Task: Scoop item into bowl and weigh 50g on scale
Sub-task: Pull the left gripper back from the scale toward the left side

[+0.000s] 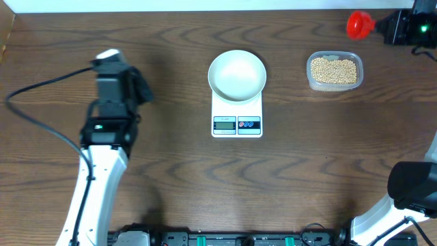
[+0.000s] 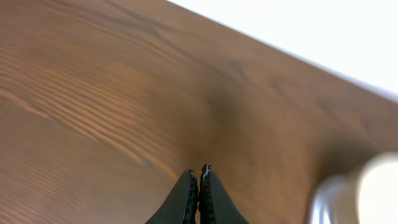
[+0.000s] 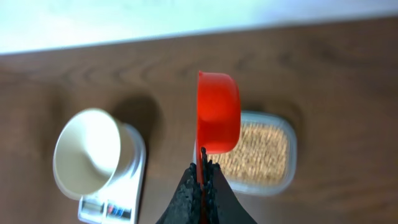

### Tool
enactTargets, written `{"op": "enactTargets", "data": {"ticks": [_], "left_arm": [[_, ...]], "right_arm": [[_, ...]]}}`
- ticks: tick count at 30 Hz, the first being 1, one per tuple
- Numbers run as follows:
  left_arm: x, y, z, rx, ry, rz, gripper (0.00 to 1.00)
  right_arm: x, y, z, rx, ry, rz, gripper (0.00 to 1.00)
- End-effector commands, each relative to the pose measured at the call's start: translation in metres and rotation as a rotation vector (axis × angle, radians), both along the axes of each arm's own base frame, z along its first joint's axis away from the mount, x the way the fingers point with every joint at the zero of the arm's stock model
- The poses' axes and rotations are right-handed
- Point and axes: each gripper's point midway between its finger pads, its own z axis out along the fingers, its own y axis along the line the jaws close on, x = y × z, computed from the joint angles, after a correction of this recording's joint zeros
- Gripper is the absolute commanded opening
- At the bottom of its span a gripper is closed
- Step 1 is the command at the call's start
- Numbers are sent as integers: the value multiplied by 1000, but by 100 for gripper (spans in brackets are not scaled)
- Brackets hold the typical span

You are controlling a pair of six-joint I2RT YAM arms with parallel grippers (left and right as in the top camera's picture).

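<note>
- Beans [image 1: 334,71]: loose in the clear tub [image 1: 308,72], far right on the table [image 1: 171,178]. The tub sits well apart from the scale, off to its right. No beans visible in the bowl.
- Bowl [image 1: 237,74]: white, upright, resting on the far end of the scale [image 1: 237,109]. Display and buttons face the near side.
- Right gripper [image 3: 203,155]: jaws closed on the thin handle of the red scoop [image 3: 217,112]. It's held up off the table at the far-right corner, just past the tub. The cup is turned on its side and I can't see inside it.
- Left gripper [image 2: 199,174]: jaws shut and empty, over bare table on the left, well away from the scale.
- Handling, my read:
  - The beans are small, hard, smooth and round. They'll pour freely, then roll and bounce. No pinching them, scoop only.
  - Each bean is light, so 50g likely takes more than one scoop. Trim the last bit with small tips.
  - The tub looks like thin, light plastic and may skid when the scoop digs in. The left jaws could brace its near wall.
  - The scoop handle is stiff but narrow and could twist in the jaws once loaded. Keep the cup level in transit.
  - The bowl is rigid, slick and sits loose on the scale. Pour low over its centre and don't touch the rim.
</note>
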Motion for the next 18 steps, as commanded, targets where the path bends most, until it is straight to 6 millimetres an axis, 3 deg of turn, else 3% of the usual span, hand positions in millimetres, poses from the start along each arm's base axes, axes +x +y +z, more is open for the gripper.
{"op": "enactTargets", "data": {"ticks": [1, 5, 9, 13, 18], "left_arm": [[2, 39, 13, -73, -79, 159, 7], [10, 68, 18, -173, -167, 295, 7], [32, 73, 25, -186, -251, 299, 7], [50, 67, 22, -232, -296, 282, 7], [63, 40, 13, -252, -261, 159, 7]], "right_arm": [[12, -1, 8, -24, -67, 13, 1], [31, -17, 21, -37, -134, -90, 1], [46, -31, 36, -28, -193, -197, 1], [53, -35, 45, -16, -235, -224, 1], [49, -34, 38, -6, -198, -228, 1]]}}
